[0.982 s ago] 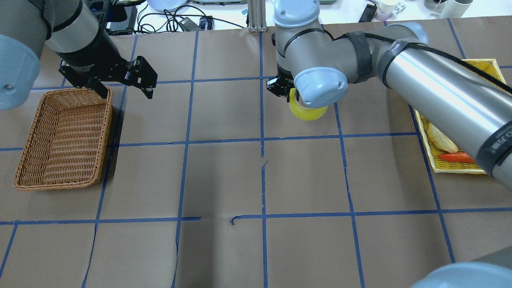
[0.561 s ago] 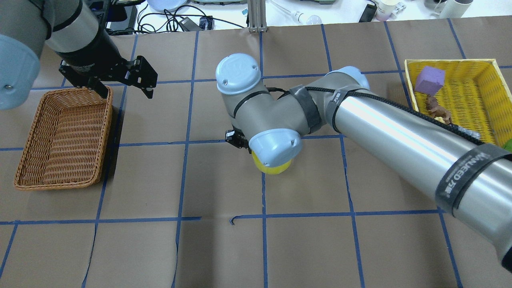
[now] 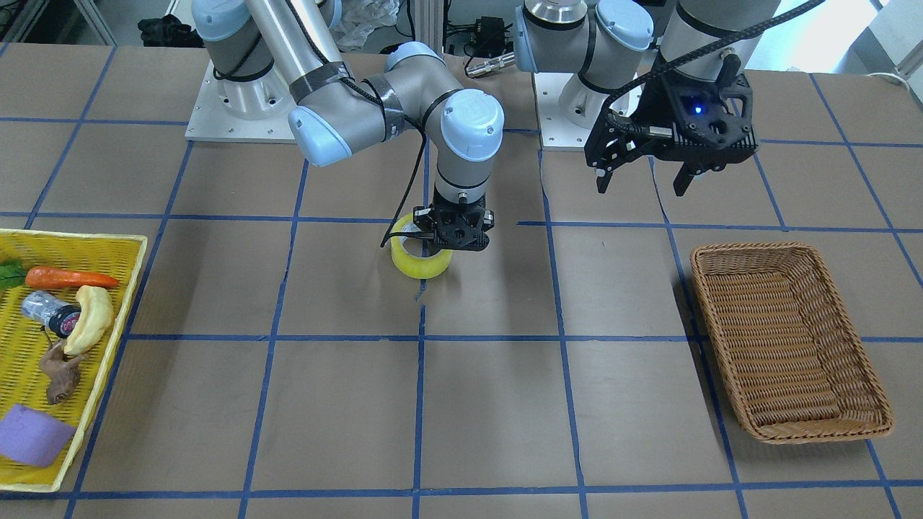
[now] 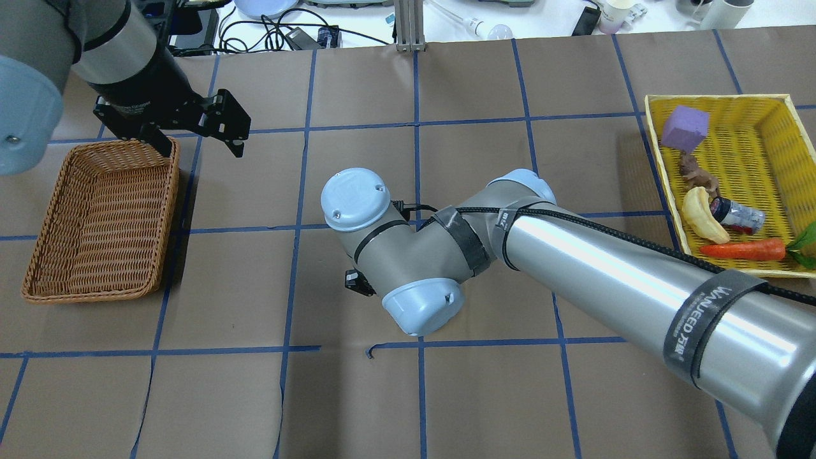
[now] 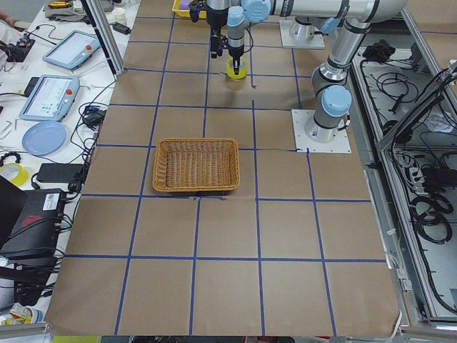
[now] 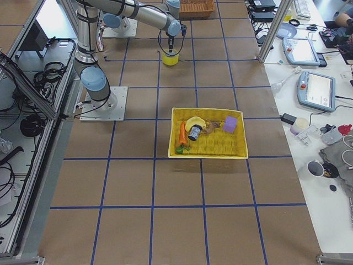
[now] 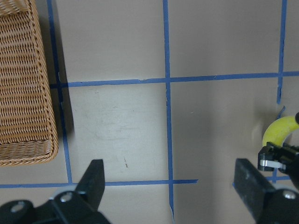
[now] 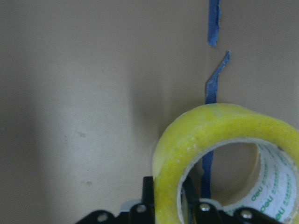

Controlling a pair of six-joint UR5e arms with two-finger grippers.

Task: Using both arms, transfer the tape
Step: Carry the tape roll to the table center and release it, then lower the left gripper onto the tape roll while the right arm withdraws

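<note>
The tape (image 3: 417, 261), a glossy yellow roll with a pale core, sits at or just above the brown paper on the table's centre line. My right gripper (image 3: 457, 236) points straight down and is shut on the roll's wall. The right wrist view shows the tape (image 8: 210, 135) with the finger pads clamping its rim at the bottom edge. In the overhead view the right arm's wrist hides the roll. My left gripper (image 3: 642, 184) hangs open and empty beside the wicker basket's far end (image 4: 203, 148). Its wrist view catches the tape (image 7: 280, 129) at the right edge.
A wicker basket (image 4: 167, 210) lies on my left side of the table. A yellow tray (image 4: 714, 97) on my right holds a purple block (image 4: 685, 126), a pale banana (image 4: 701, 213), a carrot (image 4: 743, 250), a small bottle and a toy figure.
My right arm has carried the tape from the far middle of the table toward me and left, onto the centre line, and lower. The left arm has not moved.
</note>
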